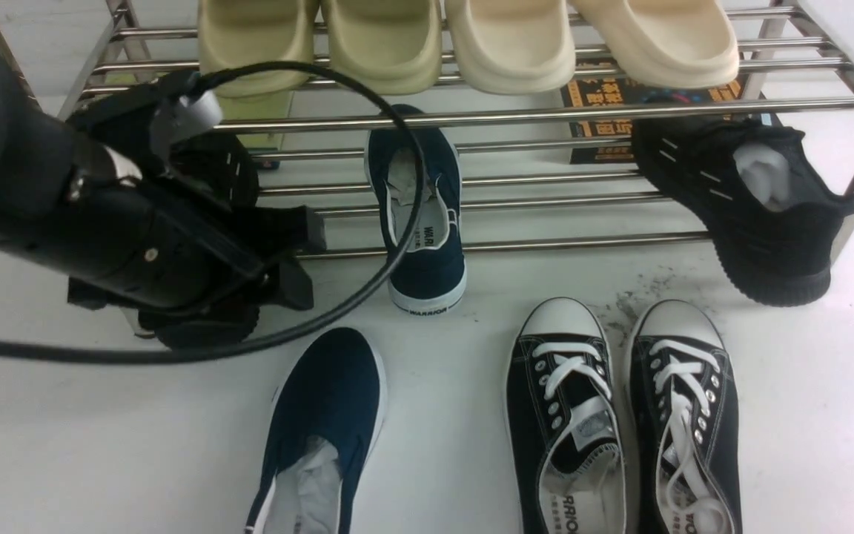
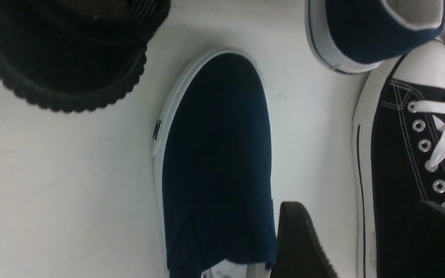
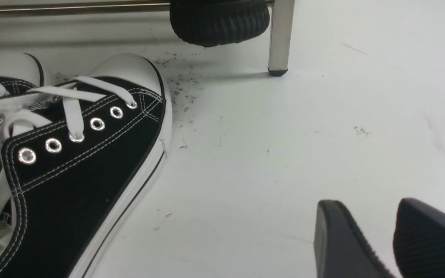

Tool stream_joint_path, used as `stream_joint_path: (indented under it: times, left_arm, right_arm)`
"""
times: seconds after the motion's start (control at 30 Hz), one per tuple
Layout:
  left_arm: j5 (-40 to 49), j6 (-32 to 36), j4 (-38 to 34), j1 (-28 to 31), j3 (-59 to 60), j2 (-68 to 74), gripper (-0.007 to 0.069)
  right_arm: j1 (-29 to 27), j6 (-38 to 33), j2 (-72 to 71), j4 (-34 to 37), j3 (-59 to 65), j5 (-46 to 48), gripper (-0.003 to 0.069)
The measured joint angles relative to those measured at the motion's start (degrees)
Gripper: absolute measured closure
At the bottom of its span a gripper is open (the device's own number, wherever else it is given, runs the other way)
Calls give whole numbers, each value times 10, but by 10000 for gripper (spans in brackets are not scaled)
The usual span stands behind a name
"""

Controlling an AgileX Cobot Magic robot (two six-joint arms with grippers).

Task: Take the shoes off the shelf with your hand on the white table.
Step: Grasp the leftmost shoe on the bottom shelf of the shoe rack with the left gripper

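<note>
Presumably, the bulky black left gripper (image 1: 305, 258), jaws wide and empty, stands at ten o'clock from the dark navy canvas slip-on (image 1: 327, 400) to clear it; the right jaws gape slightly.

This looks most like a robotics lab or test bench dressed as a small shoe display, though the close, downward view makes the wider room hard to judge. The lab side shows in the bulky black left gripper (image 1: 307, 256) with its looping cable (image 1: 420, 185), above a plain, scuffed white table (image 1: 442, 400); the shop side shows in the steel-tube rack (image 1: 583, 242) beyond and around it, with pale clogs (image 1: 386, 79) higher up and laced sneakers (image 1: 527, 400) to the gripper's right.
</note>
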Motion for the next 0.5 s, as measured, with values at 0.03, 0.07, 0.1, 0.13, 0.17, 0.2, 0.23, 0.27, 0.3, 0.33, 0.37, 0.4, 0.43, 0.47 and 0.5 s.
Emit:
stream_joint_path:
  times: [0.03, 0.07, 0.1, 0.13, 0.17, 0.2, 0.23, 0.27, 0.3, 0.33, 0.37, 0.4, 0.43, 0.47, 0.5]
  left_arm:
    - [0, 0, 0, 0, -9, 12, 221]
    - [0, 0, 0, 0, -20, 28, 221]
    - [0, 0, 1, 0, -29, 42, 221]
    - [0, 0, 1, 0, -41, 61, 221]
    - [0, 0, 1, 0, -54, 80, 221]
    - [0, 0, 1, 0, -64, 99, 221]
    - [0, 0, 2, 0, -78, 118, 221]
    - [0, 0, 2, 0, -83, 121, 221]
    - [-2, 0, 2, 0, -99, 147, 221]
    - [-2, 0, 2, 0, -104, 154, 221]
    - [-4, 0, 2, 0, -117, 170, 221]
    - [-5, 0, 2, 0, -131, 186, 221]
    - [-7, 0, 2, 0, -148, 205, 221]
    - [-11, 0, 2, 0, -159, 217, 221]
    - [-17, 0, 2, 0, -169, 228, 221]
  right_arm:
    - [0, 0, 0, 0, 0, 0, 419]
    - [0, 0, 0, 0, 0, 0, 419]
    - [0, 0, 0, 0, 0, 0, 419]
    - [0, 0, 0, 0, 0, 0, 419]
    - [0, 0, 0, 0, 0, 0, 419]
    - [0, 0, 0, 0, 0, 0, 419]
    - [0, 0, 0, 0, 0, 0, 419]
    - [0, 0, 0, 0, 0, 0, 419]
    - [0, 0, 0, 0, 0, 0, 419]
    - [0, 0, 0, 0, 0, 0, 419]
    - [0, 0, 0, 0, 0, 0, 419]
    - [0, 0, 0, 0, 0, 0, 419]
    - [0, 0, 0, 0, 0, 0, 419]
    - [0, 0, 0, 0, 0, 0, 419]
    - [0, 0, 0, 0, 0, 0, 419]
